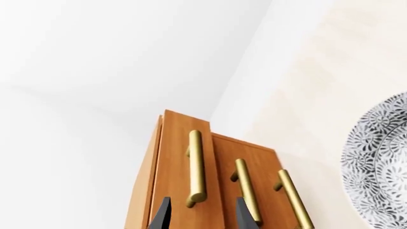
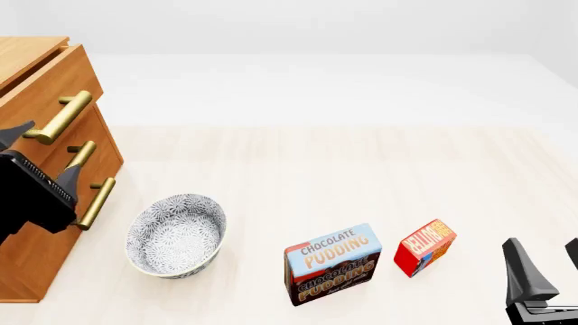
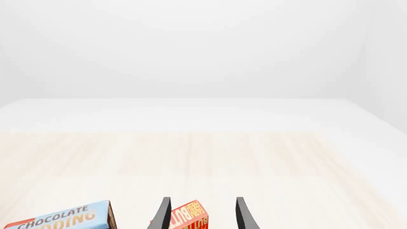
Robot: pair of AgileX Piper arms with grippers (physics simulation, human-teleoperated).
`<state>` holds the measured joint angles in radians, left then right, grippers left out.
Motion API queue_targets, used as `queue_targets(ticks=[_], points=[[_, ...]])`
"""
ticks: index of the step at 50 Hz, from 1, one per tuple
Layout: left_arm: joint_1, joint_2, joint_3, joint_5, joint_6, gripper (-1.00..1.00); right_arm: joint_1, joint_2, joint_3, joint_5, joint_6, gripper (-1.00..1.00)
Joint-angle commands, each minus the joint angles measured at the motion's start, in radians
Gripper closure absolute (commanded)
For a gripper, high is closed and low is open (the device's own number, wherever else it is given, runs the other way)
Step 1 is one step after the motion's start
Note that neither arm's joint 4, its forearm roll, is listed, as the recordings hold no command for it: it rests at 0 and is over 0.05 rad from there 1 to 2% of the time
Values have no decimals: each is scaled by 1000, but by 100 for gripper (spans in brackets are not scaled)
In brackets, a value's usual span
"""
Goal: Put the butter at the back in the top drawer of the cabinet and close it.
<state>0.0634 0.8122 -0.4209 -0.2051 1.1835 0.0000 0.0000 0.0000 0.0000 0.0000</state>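
The butter [image 2: 424,247], a small red box with an orange end, lies on the table right of centre. My right gripper [image 2: 549,261] hovers open near the front right corner, apart from the box. In the right wrist view the butter [image 3: 190,215] shows ahead, between the open fingers [image 3: 241,212]. The cabinet [image 2: 36,244] stands at the far left. Its top drawer [image 2: 45,78] sits slightly forward of the two lower fronts. My left gripper [image 2: 43,152] is open just in front of the brass handles. The top drawer's handle [image 1: 196,167] lies ahead between that gripper's fingers [image 1: 162,213].
A blue-and-brown Chocolate Pudding box [image 2: 332,264] stands just left of the butter. A patterned grey bowl [image 2: 176,233] sits between that box and the cabinet, and also shows in the left wrist view [image 1: 381,162]. The two lower drawer handles [image 2: 95,203] stick out towards the left arm.
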Motion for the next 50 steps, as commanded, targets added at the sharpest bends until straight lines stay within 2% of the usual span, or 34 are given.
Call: queue_targets(ticks=[1, 26, 27, 30, 50], points=[[17, 32, -14, -16, 5, -100, 0, 0, 0, 0, 0, -100], [33, 95, -10, -66, 5, -100, 0, 0, 0, 0, 0, -100], [75, 155, -31, -97, 11, -100, 0, 0, 0, 0, 0, -100], [80, 166, -32, -107, 13, -100, 0, 0, 0, 0, 0, -100], [88, 215, -46, -130, 10, -100, 0, 0, 0, 0, 0, -100]])
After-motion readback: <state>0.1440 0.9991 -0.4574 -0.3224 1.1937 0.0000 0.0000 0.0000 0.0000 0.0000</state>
